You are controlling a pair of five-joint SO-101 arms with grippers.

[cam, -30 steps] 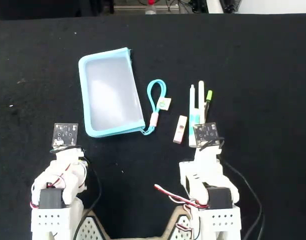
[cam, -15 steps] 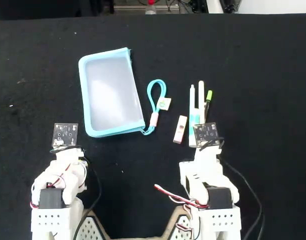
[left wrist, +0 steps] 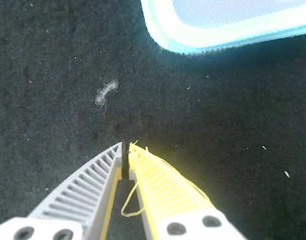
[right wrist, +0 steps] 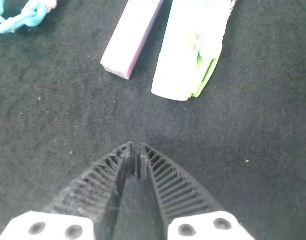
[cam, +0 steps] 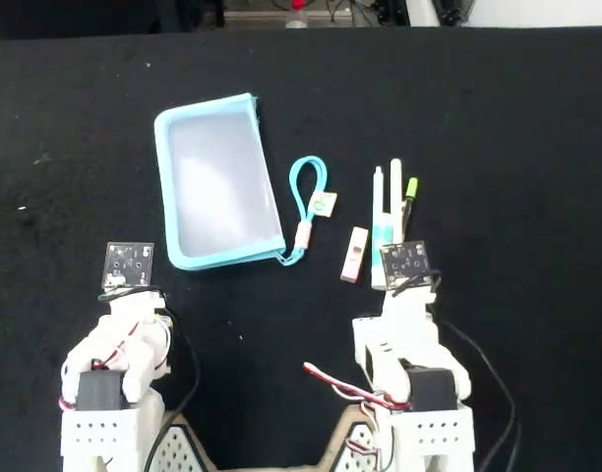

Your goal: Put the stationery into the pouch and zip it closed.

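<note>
Stationery lies loose on the black table (cam: 498,118), none of it in the pouch (cam: 217,182), so I judge the task to be at its first step. In the high view the pouch lies flat at 10 o'clock from the table's middle, its blue strap (cam: 308,197) looped just beside it at 12 o'clock. Two white pens (cam: 387,216) and a green marker (cam: 410,192) lie side by side at 3 o'clock, with a pink block (cam: 354,254) just beside them toward the middle. The arms sit at 7 and 5 o'clock. The left gripper (left wrist: 125,146) has its fingers pressed together on nothing, over bare cloth near the pouch's corner. The right gripper (right wrist: 136,146) is likewise closed and empty, near the ends of the pink block and the pens. Next, I judge, the left one must spread its fingers; whether the zip is open I cannot tell, and that needs settling first
</note>
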